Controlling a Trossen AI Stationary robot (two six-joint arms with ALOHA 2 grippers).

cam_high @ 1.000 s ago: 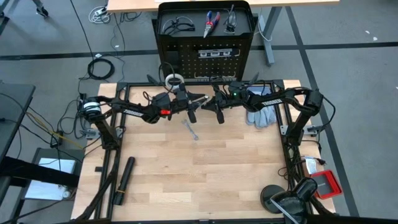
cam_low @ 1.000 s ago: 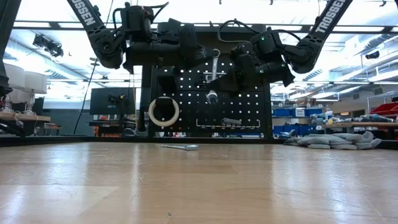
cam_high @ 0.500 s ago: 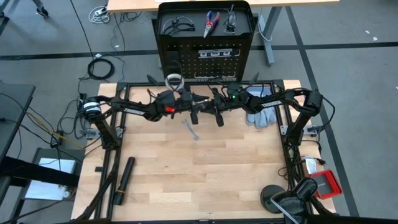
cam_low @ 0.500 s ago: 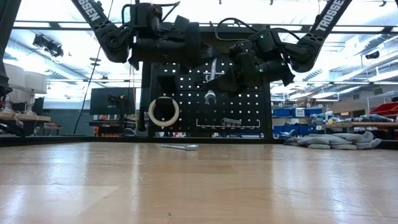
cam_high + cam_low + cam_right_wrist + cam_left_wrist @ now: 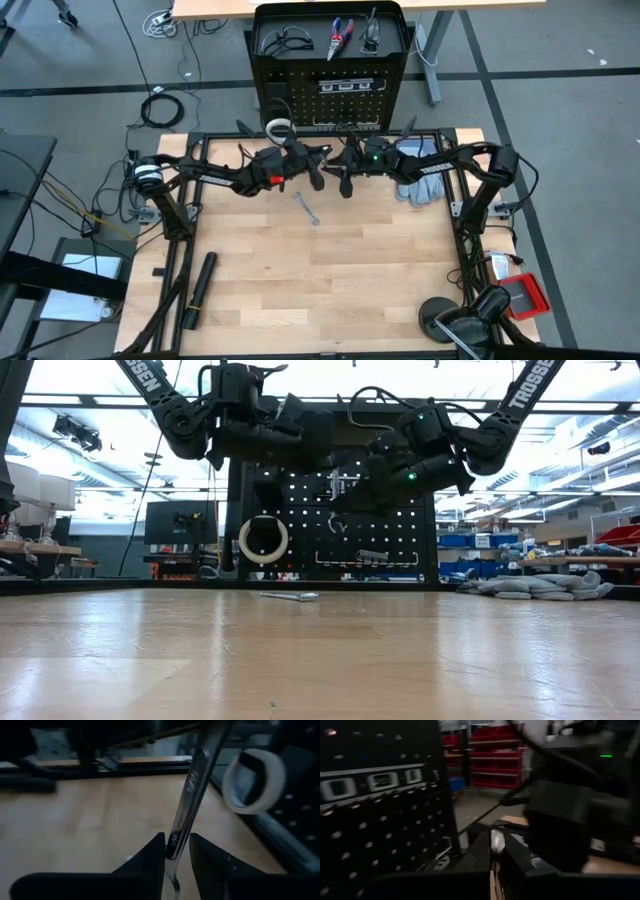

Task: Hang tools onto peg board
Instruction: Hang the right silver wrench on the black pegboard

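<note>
two wrenches: one (image 5: 189, 805) between right gripper (image 5: 176, 851) fingers, other (image 5: 307, 209) on table.

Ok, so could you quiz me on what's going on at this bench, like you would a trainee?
1. True or false: the white tape ring hangs on the peg board.
2. What is the left gripper shut on? A pliers, B silver wrench, C glasses.
3. Fill in: below the arms, a spare ___ lies on the table.

Key: 1 true. 2 B. 3 wrench: the spare wrench.
</note>
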